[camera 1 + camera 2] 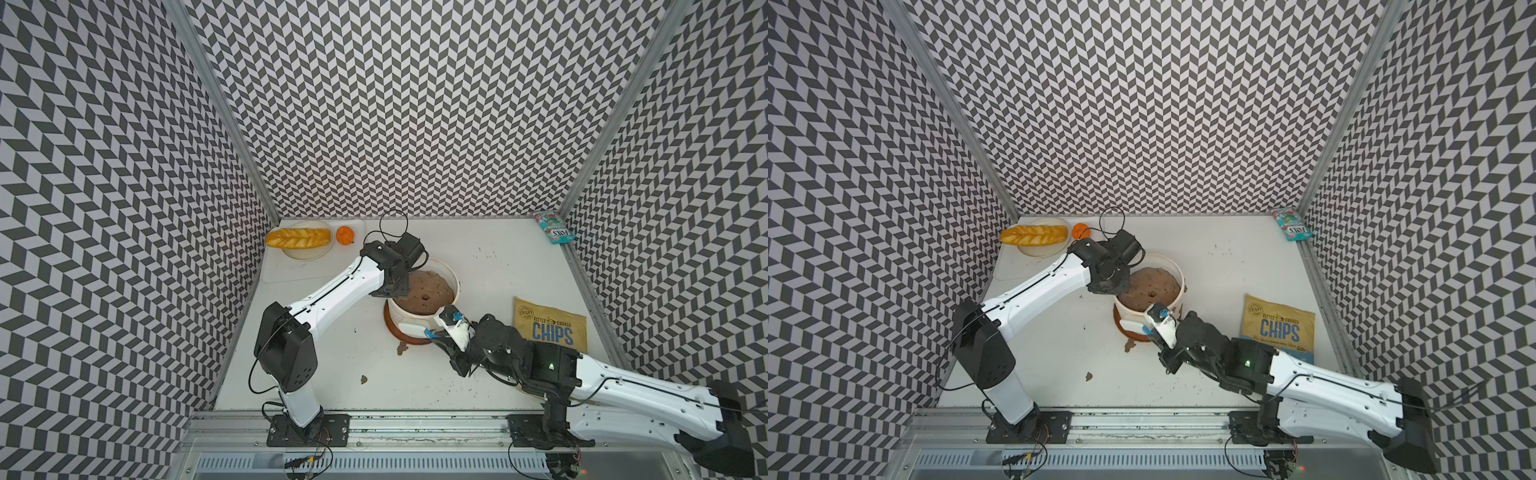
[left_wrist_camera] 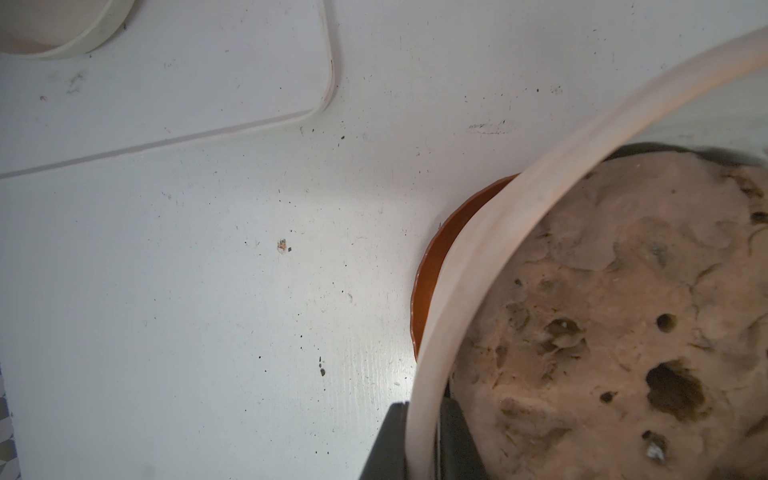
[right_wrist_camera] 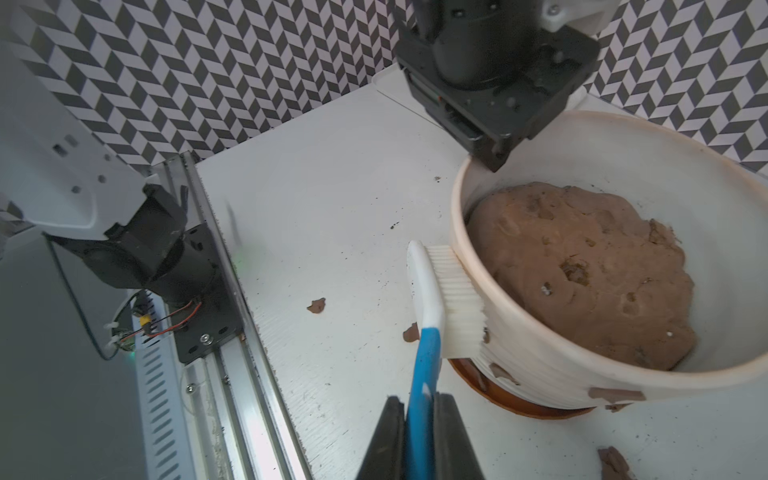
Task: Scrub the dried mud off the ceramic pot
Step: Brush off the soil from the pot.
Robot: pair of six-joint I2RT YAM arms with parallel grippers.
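Cream ceramic pot point(image 3: 540, 370), dried mud point(image 3: 617, 394), left hand point(image 2: 422, 405) pinching rim point(image 2: 540, 166), right hand point(image 3: 419, 401) pinching brush point(image 3: 428, 299)

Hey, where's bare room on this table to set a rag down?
Bare table runs behind the ceramic pot to the back wall, between the orange and the snack packet. The front middle is open, bar stray dried mud flakes. Crowded: from the pot to the chips bag, under the right arm.
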